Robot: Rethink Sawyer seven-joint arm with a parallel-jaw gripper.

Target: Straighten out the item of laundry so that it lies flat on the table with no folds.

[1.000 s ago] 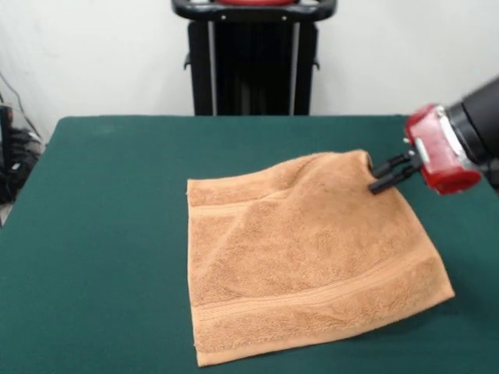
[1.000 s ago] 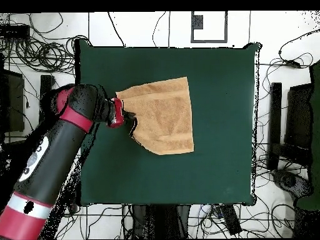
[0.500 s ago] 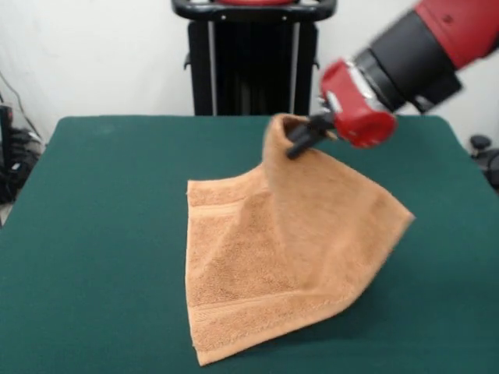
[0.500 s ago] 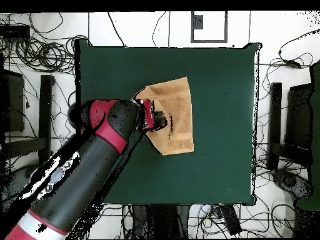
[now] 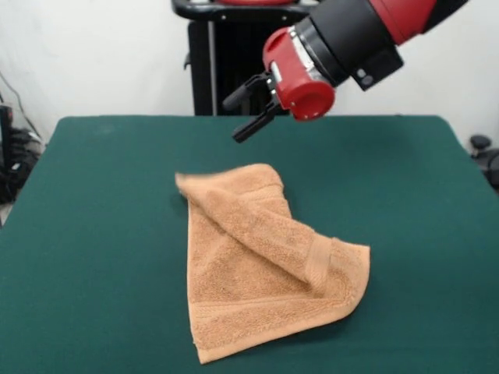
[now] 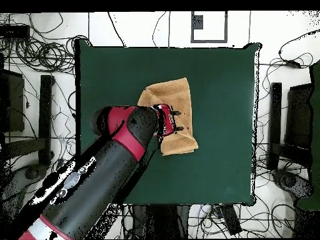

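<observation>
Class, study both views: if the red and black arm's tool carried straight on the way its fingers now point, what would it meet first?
The open tool hangs empty and points down and sideways. It would probably first meet the folded light orange terry-cloth towel or the dark green felt-covered table just beside it; depth is too unclear to tell which.

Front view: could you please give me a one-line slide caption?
Open gripper hovers above the folded-over orange towel on the green table.

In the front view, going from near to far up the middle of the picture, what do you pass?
Folded orange-tan towel lying on the table → bare green table beyond it → open gripper hanging in the air, holding nothing → black pedestal at the back.
</observation>
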